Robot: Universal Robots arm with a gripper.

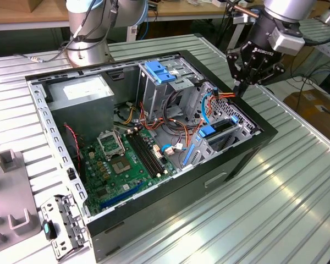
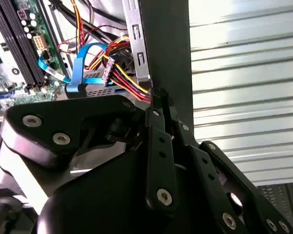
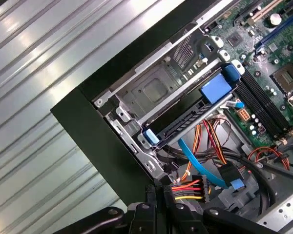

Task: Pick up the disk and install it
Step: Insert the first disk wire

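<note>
Ribbed silver metal forms the worktop (image 1: pixel 297 181), and an open black computer case (image 1: pixel 154 203) is laid on its side across the middle of it. The disk (image 3: pixel 183 126), a flat dark hard drive framed by a bright blue plastic carrier, is found inside the case. It is slid edge-on into a low silver metal drive cage (image 3: pixel 156 90) at the case corner toward the exterior view's right, and it is held by the cage alone.

Just beside that cage, the black end effector (image 1: pixel 240 91) is poised at the case rim with its fingers drawn together; some wires appear clamped between them. Its tips are set on a bundle of red, yellow and black power wires (image 2: pixel 132 80), next to a thin blue cable (image 3: pixel 195 163). They touch the wires.

The pick-up is judged done and the installing step nearly finished, since the disk appears seated. Any further move would call for the wires to be kept clear.

The case's layout, including the green motherboard (image 1: pixel 121 159), is given by the exterior view. The disk's seating is shown plainly in the first wrist view, and the fingertips' contact with the wires in the second wrist view.
</note>
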